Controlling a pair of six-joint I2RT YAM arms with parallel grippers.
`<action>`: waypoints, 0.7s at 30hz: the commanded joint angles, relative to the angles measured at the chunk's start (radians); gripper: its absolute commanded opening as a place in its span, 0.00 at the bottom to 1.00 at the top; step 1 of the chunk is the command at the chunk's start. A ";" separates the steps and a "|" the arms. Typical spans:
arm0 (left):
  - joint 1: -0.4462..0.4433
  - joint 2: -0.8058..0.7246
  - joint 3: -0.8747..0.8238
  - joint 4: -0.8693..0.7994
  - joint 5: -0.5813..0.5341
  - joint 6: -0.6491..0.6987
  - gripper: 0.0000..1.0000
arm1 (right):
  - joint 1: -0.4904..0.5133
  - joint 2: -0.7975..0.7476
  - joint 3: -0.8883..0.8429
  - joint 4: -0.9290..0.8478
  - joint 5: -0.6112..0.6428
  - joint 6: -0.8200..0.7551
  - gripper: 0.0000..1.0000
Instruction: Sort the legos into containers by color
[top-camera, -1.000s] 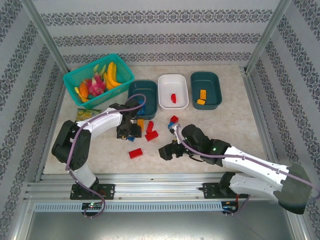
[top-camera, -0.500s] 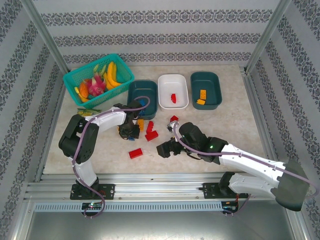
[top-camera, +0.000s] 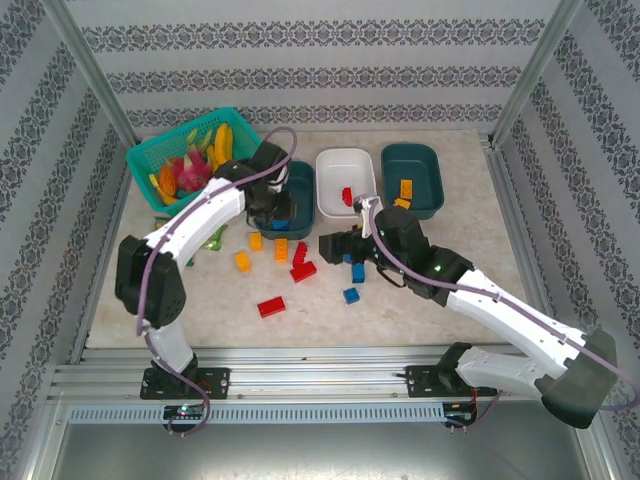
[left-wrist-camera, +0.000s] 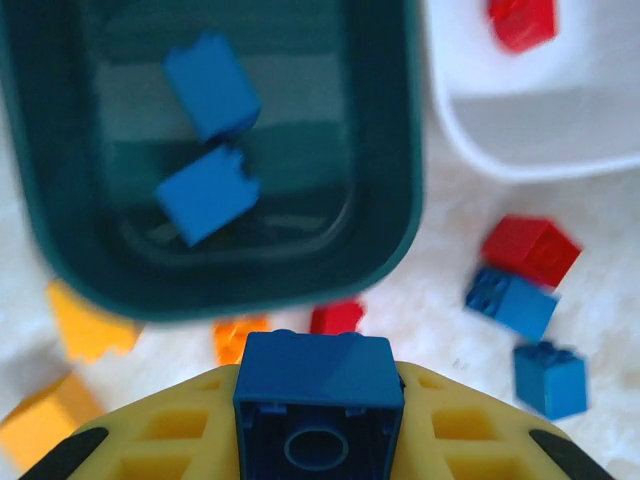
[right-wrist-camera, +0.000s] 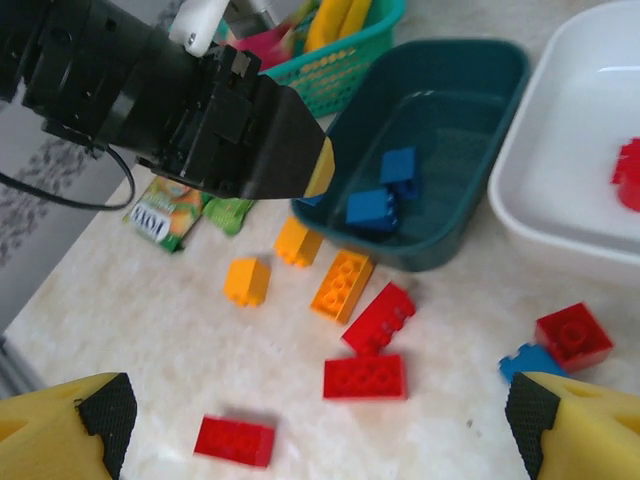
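My left gripper (top-camera: 274, 212) is shut on a blue lego (left-wrist-camera: 318, 398) and hangs over the near end of the left dark teal tray (top-camera: 304, 180). Two blue legos (left-wrist-camera: 210, 95) lie in that tray (left-wrist-camera: 400, 190). The white tray (top-camera: 346, 158) holds a red lego (top-camera: 347, 195), and the right teal tray (top-camera: 412, 153) holds two orange ones (top-camera: 404, 190). My right gripper (top-camera: 334, 246) stands wide open with nothing in it above the loose pile. Under it lie red legos (right-wrist-camera: 364, 377), orange ones (right-wrist-camera: 342, 283) and a blue one (right-wrist-camera: 528, 360).
A bright teal mesh basket (top-camera: 150, 160) of toy fruit sits at the back left. Green snack packets (top-camera: 176, 228) lie beside the left arm. A lone red lego (top-camera: 270, 306) and two blue ones (top-camera: 350, 295) lie nearer the front. The left arm's black wrist (right-wrist-camera: 190, 110) hangs over the tray.
My left gripper rose from the pile and swung back over the left teal tray with a blue lego. The right gripper moved up and back toward the trays.
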 joint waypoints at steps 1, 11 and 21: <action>0.026 0.167 0.116 -0.057 0.053 -0.019 0.28 | -0.054 0.041 0.049 -0.016 0.003 0.056 0.97; 0.050 0.442 0.359 -0.105 0.111 -0.065 0.32 | -0.113 0.080 0.073 -0.016 -0.020 0.109 0.96; 0.057 0.410 0.336 -0.108 0.086 -0.091 0.62 | -0.113 0.109 0.067 -0.037 -0.006 0.098 0.96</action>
